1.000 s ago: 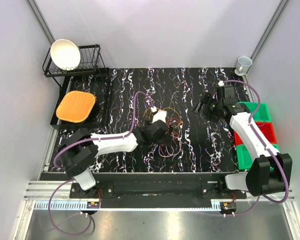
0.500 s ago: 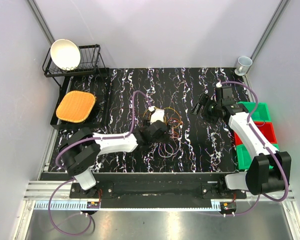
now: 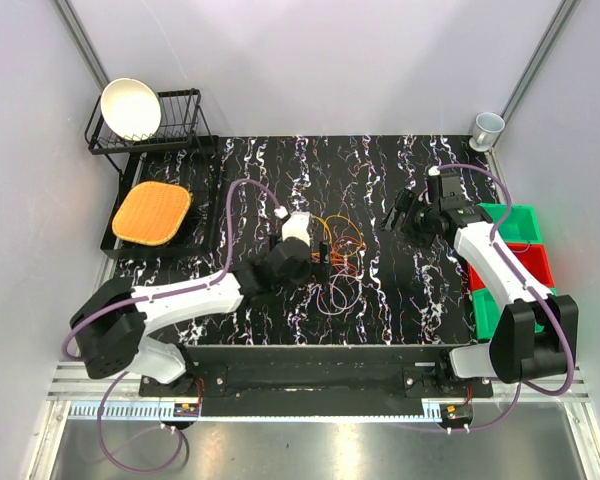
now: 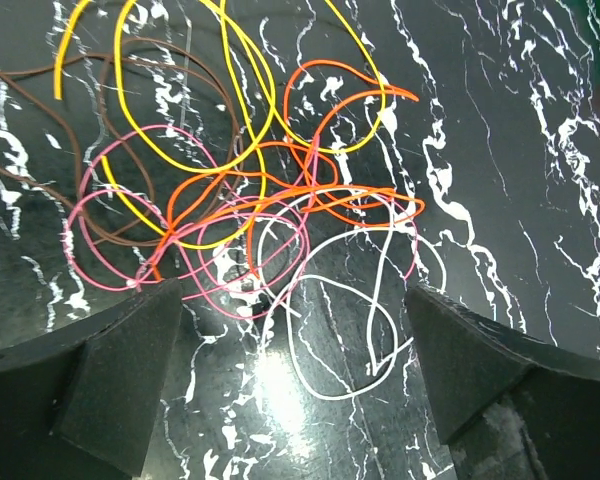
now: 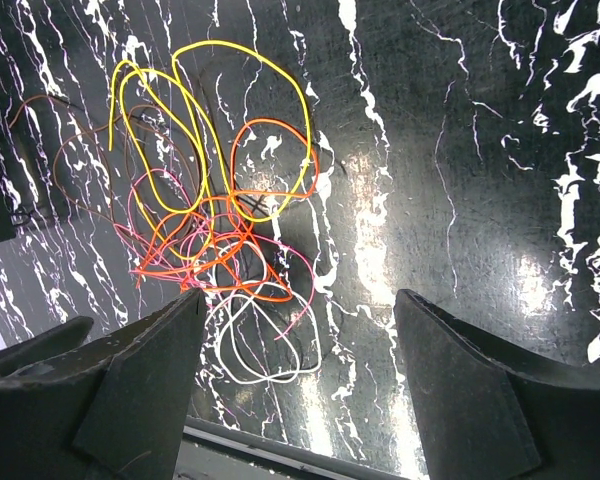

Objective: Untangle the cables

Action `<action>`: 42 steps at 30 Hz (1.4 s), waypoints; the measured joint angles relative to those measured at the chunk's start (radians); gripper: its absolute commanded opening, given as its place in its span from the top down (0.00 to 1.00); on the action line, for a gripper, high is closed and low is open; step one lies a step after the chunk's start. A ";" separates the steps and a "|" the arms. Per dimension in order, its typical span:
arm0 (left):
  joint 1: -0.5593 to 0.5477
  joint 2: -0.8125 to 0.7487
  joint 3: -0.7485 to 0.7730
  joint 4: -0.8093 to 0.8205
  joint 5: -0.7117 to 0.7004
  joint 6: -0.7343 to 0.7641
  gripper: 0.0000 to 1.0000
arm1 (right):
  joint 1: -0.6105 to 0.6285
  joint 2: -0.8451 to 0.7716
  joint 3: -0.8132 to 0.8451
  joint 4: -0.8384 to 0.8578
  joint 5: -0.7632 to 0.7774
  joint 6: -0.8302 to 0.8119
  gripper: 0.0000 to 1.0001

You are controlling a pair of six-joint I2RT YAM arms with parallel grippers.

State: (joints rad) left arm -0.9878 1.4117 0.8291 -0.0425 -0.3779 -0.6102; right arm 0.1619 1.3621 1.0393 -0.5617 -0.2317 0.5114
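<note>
Nearest us, over the middle of the black, white-veined marble-look table, our left hand hangs spread wide, holding nothing. Beneath it, at the table's middle, lies the tangle of thin flexible cables, every loop crossing another. We judge none freed and the whole job left. Toward the table's far right, the right hand gapes wide and empty. We count five cables by colour: yellow, orange, pink, white, brown.
</note>
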 measured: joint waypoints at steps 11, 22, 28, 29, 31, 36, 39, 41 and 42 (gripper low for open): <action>0.011 0.197 0.036 0.015 0.000 0.035 0.12 | 0.008 0.009 -0.002 0.013 -0.014 0.000 0.18; 0.014 0.317 0.129 0.043 -0.016 0.056 0.21 | 0.008 0.010 -0.010 0.016 -0.017 -0.003 0.18; 0.027 0.375 0.148 0.056 -0.020 0.063 0.25 | 0.008 0.013 -0.010 0.016 -0.017 -0.006 0.18; 0.028 0.382 0.148 0.054 -0.020 0.063 0.26 | 0.009 0.013 -0.010 0.016 -0.017 -0.006 0.18; 0.031 0.387 0.146 0.049 -0.020 0.059 0.32 | 0.010 0.013 -0.010 0.016 -0.017 -0.007 0.18; 0.033 0.386 0.126 0.056 -0.028 0.045 0.66 | 0.014 0.020 -0.010 0.017 -0.017 -0.007 0.18; 0.033 0.386 0.116 0.047 -0.040 0.035 0.74 | 0.017 0.030 -0.010 0.018 -0.017 -0.007 0.18; 0.033 0.383 0.107 0.043 -0.055 0.027 0.77 | 0.018 0.032 -0.010 0.018 -0.017 -0.007 0.17; 0.033 0.373 0.092 0.045 -0.061 0.021 0.90 | 0.019 0.032 -0.010 0.018 -0.017 -0.007 0.16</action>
State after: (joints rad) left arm -0.9546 1.7851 0.9211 0.0021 -0.4389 -0.5888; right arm 0.1806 1.3945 1.0298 -0.5438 -0.2489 0.5045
